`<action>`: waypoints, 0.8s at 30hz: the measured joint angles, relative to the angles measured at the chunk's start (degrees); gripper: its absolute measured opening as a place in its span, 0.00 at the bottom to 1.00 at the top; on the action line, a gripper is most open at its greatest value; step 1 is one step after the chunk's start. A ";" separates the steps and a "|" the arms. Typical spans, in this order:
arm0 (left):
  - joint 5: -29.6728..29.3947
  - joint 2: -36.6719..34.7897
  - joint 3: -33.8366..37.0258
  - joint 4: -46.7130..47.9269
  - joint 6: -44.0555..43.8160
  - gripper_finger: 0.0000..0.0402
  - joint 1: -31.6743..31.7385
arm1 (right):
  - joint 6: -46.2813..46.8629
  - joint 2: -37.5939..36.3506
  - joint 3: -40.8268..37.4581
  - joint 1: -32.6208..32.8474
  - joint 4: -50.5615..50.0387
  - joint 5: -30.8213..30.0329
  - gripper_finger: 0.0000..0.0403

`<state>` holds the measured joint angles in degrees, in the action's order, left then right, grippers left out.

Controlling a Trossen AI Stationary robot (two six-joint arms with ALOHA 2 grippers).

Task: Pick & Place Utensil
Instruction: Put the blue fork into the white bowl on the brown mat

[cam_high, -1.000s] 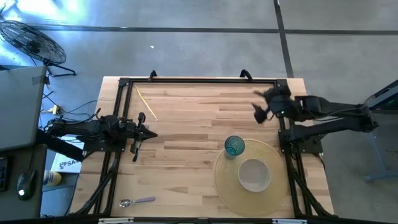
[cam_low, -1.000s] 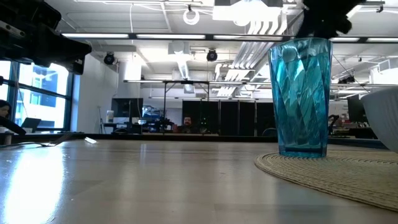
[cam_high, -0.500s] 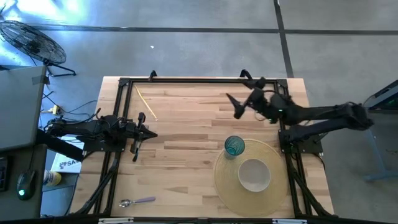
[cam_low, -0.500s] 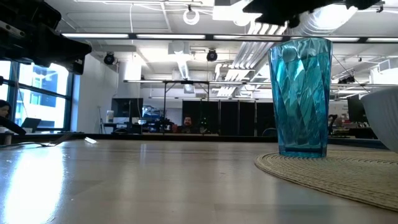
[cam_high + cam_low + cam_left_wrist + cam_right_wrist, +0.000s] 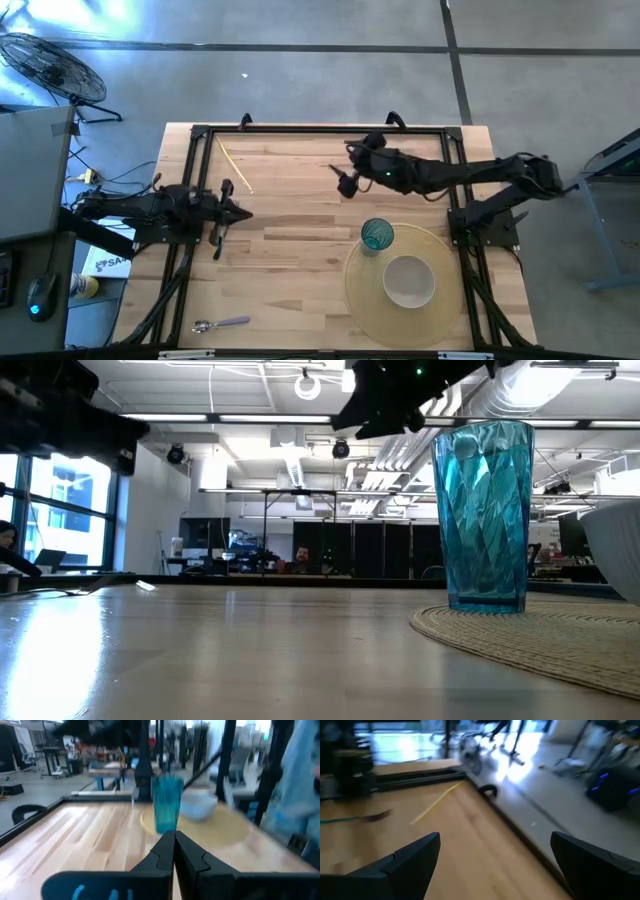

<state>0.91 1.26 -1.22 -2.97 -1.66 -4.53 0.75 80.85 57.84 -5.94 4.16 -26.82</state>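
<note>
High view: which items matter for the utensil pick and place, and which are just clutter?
Job:
- spoon, near front left edge
- chopstick, back left
- placemat with bowl and cup
- right gripper, open, above the table's middle back
- left gripper, shut, parked left

Lying about:
- fan on the floor
- mouse on the side desk

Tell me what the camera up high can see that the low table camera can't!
Only the high view shows the spoon near the table's front edge, the yellow stick near the back, the whole bowl, and the left gripper shut. Only the low view shows the room behind. Both show the blue cup on the round mat.
</note>
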 joint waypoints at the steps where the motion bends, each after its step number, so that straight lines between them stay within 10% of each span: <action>1: -0.03 0.00 0.01 -1.51 -1.44 0.00 0.01 | 1.17 0.24 0.91 0.28 -1.84 1.36 0.93; 12: -1.00 0.39 -0.33 -17.43 -9.51 0.00 0.00 | 11.46 -2.47 2.78 3.57 -7.12 15.26 0.93; 24: -1.13 8.60 -8.03 -13.44 -15.04 0.00 0.02 | 14.30 -2.99 2.82 7.39 -1.50 18.75 0.93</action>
<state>-0.21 9.85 -9.25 -16.40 -16.70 -4.51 15.05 77.87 60.66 1.45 2.67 -8.08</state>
